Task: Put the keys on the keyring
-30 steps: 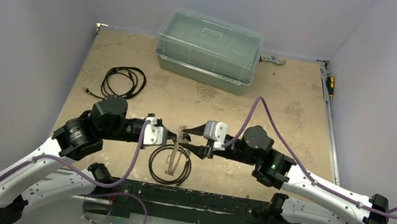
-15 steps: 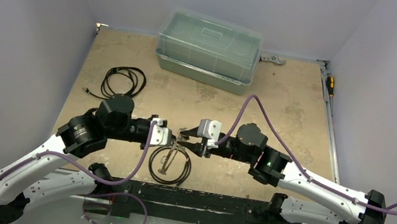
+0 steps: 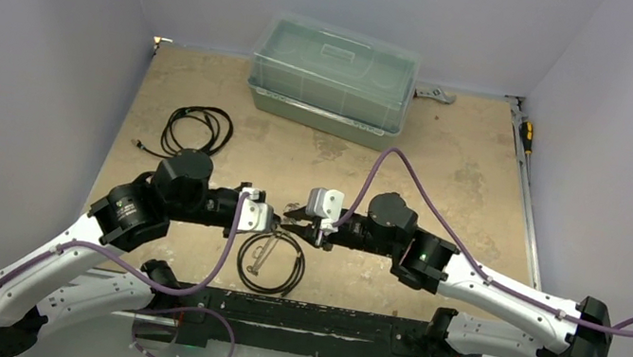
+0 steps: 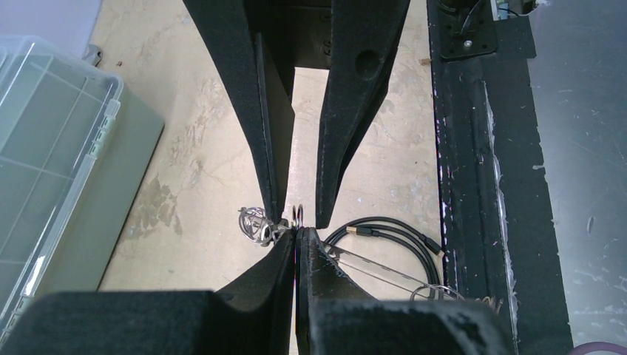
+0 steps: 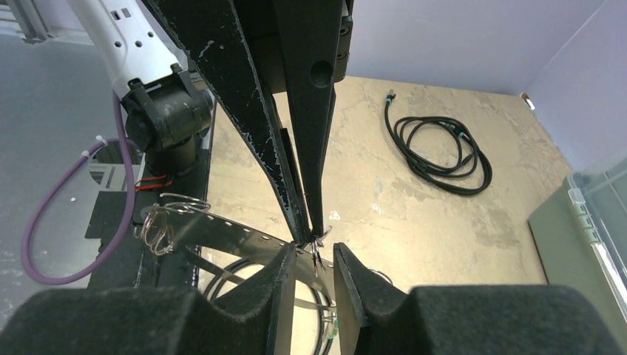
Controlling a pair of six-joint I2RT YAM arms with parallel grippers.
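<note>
Table: a worn sandy-beige tabletop (image 3: 448, 171) carried everything. The landmark for every place below was the round coil of black cable lying near its front edge.
Box: a clear lidded plastic storage box (image 3: 333, 80) stood well beyond the front coil, at the far side.
Cable: another coiled black cable (image 3: 198, 129) lay beyond the front coil and to its left, well apart from it.
Keyring: the thin silvery-grey wire keyring (image 3: 270, 250) was raised at one end. It slanted down from the fingertips above the front coil's far rim and across the coil.
Left gripper: the left gripper (image 4: 296, 237) hovered above the front coil's far rim. Its fingers were pressed together, apparently clamping the keyring's raised end.
Right gripper: the right gripper (image 5: 314, 259) faced it tip to tip above that same rim. Its fingers were apart and straddled the left tips, gripping nothing.
Keys: the tiny black-headed keys could not be made out. Only a small tangle of fine silvery rings (image 4: 255, 223) showed at the fingertips, above the front coil's far rim.
Step in hand: probably threading a key's small ring onto the held wire.
Doing it well: the left pinch should be kept firm so the keyring cannot swing. The right fingers should close only on the small ring, never on the left tips. The feed along the wire should be slow and in line with it.
</note>
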